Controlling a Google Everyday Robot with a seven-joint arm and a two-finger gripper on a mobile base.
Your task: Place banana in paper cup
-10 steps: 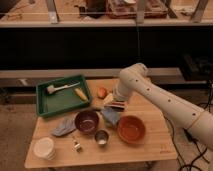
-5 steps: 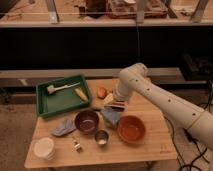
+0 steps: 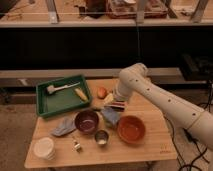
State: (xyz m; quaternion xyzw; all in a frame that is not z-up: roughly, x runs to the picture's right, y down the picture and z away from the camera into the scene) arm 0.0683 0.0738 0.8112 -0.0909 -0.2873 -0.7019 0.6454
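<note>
One bowl (image 3: 86,121) between mid-table end effector (image 3: 118,104), paper cup (image 3: 44,148); banana (image 3: 80,93) in tray (image 3: 60,103).

A green tray (image 3: 57,104) holding a white-headed brush (image 3: 51,90) sits at the wooden surface's (image 3: 150,147) left rear. A purple bowl (image 3: 86,121), small metal cup (image 3: 101,137) and orange-brown bowl (image 3: 131,129) stand among a grey cloth (image 3: 63,127), a blue cloth (image 3: 111,116) and a round orange-red fruit (image 3: 102,92).

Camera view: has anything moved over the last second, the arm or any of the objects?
Nothing visibly changed. The gripper hangs over the middle of the table, next to the orange-red fruit. The banana lies in the green tray, and the paper cup stands at the front left corner.
</note>
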